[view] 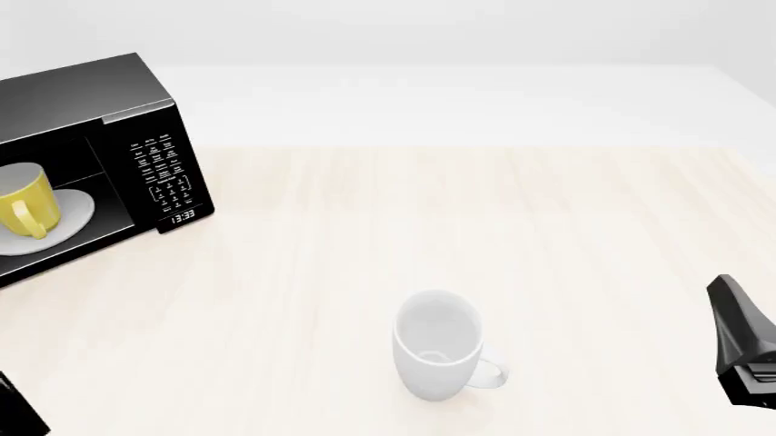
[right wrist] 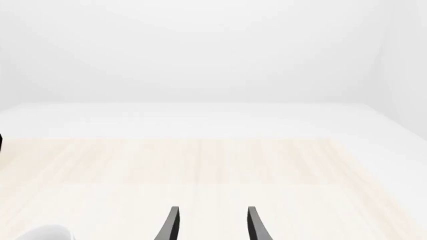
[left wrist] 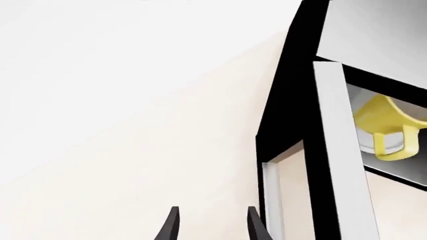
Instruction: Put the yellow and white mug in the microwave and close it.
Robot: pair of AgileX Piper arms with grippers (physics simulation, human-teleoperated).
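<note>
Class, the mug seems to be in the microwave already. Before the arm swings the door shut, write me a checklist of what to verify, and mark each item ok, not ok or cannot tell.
1. Yellow and white mug inside the microwave, upright on the white plate: ok.
2. Mug handle fully inside the opening: cannot tell; the front view cuts that side off.
3. Door shut: not ok, it stands open.
4. Left gripper free to push: ok, jaws apart, holding nothing, beside the door's edge.
5. Right gripper out of the way: ok, jaws apart, empty, at the table's far right.
6. White mug clear of the door: ok, mid-table, well apart.
</note>
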